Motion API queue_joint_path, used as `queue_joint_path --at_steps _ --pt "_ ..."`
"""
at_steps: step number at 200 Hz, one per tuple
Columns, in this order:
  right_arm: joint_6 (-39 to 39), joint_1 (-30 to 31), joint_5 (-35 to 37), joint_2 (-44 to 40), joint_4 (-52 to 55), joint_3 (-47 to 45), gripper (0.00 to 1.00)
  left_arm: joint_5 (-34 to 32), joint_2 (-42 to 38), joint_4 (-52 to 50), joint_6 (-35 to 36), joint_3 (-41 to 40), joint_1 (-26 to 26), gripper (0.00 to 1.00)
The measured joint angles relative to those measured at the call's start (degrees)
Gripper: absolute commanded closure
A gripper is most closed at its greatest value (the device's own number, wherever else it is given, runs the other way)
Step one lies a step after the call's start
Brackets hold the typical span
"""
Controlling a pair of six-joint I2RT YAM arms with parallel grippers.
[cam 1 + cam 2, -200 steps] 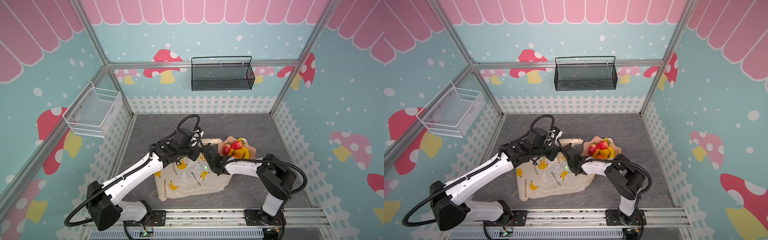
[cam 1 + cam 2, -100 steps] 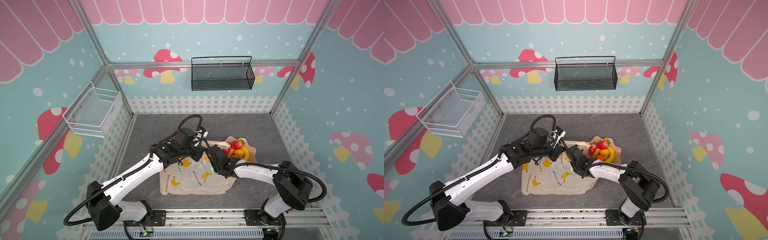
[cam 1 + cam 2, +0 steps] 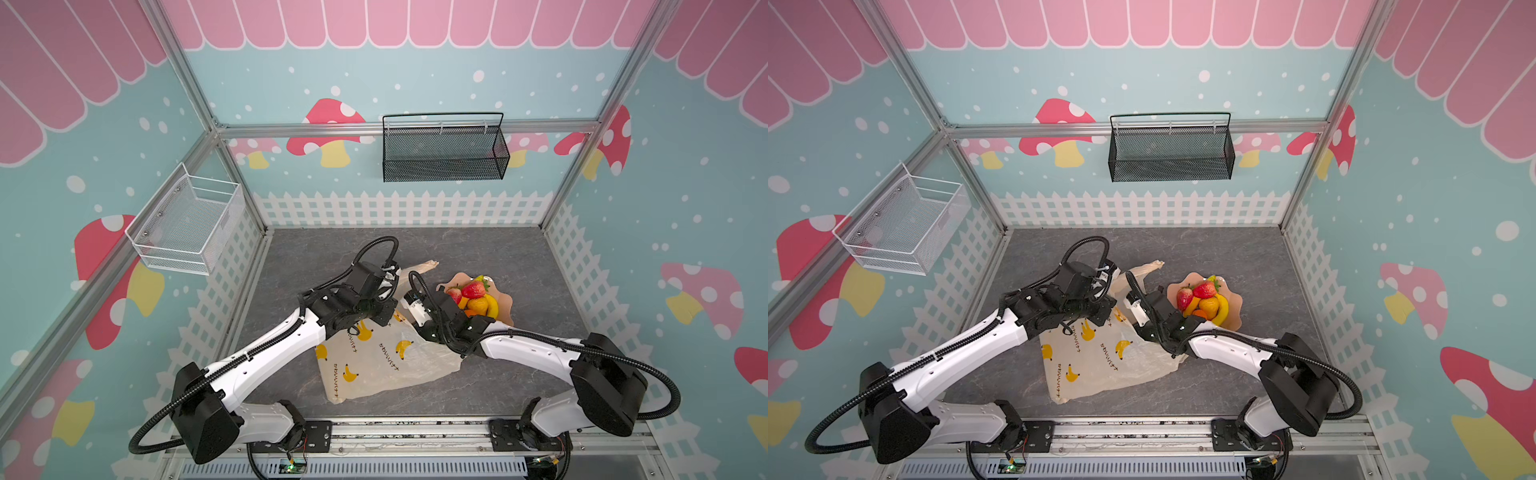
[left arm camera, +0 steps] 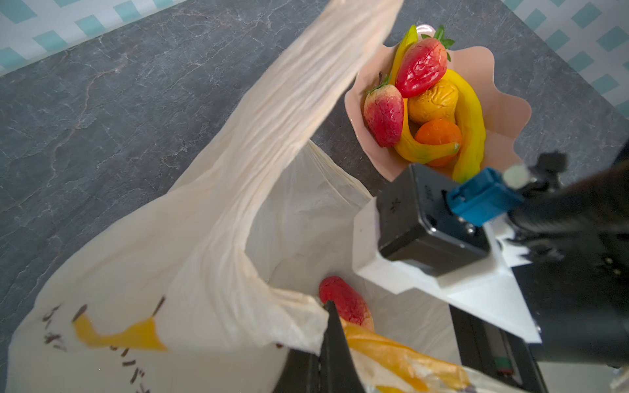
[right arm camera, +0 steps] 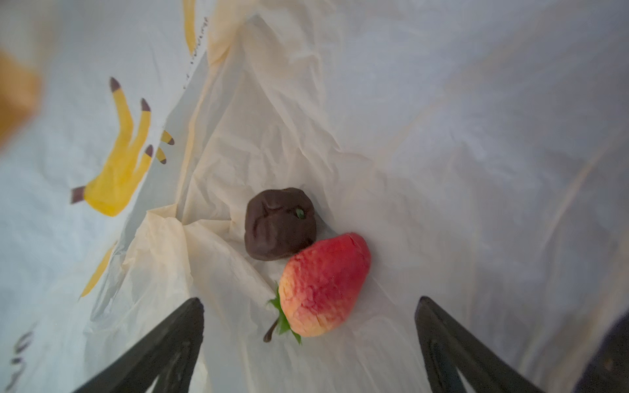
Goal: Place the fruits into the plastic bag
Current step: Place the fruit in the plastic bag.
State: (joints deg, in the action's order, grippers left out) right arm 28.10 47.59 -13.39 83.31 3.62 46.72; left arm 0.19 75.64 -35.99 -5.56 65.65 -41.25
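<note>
The plastic bag (image 3: 376,361) is being kept on the grey counter (image 3: 478,253) at centre, its mouth turned toward 1 o'clock in both top views. Its rim is being pinched by the left end effector (image 4: 328,308), jaws closed on the film, so the mouth is being held up and open.

The right end effector (image 5: 309,301) is being shown at the bag's mouth, jaws spread wide and gripping nothing. Just ahead of its tips a strawberry (image 5: 323,285) is lying on the bag's floor, touching a dark brown fruit (image 5: 279,228). That makes two fruits in the bag, as far as can be seen. The drop-off of that strawberry is being judged as already done.

At 2 o'clock from the bag, the pink plate (image 4: 503,109) is being left loaded with two strawberries (image 4: 422,64), bananas (image 4: 469,115), a tangerine (image 4: 439,134) and a wrinkled yellow fruit (image 4: 432,100), all piled touching.

Next, a clean withdrawal of the right arm from the mouth is being called for, without the film being snagged. A reach toward the plate is then being called for, with the rim being held by the left.
</note>
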Motion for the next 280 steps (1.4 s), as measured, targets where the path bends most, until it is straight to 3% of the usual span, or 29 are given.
queue_joint_path --at_steps 87,163,203,280 --pt "6.1 -0.7 14.3 -8.0 7.8 -0.6 0.01 1.2 0.1 0.3 0.9 0.1 0.0 1.00" --pt "11.8 -6.5 24.2 -12.1 15.0 0.0 0.00 2.0 1.6 0.7 2.0 1.2 -1.3 1.00" --pt "10.9 -8.6 22.4 -14.5 15.0 0.0 0.02 0.8 1.6 0.8 2.4 1.2 -1.4 1.00" --pt "7.5 -8.1 7.0 -19.8 4.6 -8.0 0.07 -7.4 5.7 2.0 5.1 6.7 -1.4 1.00"
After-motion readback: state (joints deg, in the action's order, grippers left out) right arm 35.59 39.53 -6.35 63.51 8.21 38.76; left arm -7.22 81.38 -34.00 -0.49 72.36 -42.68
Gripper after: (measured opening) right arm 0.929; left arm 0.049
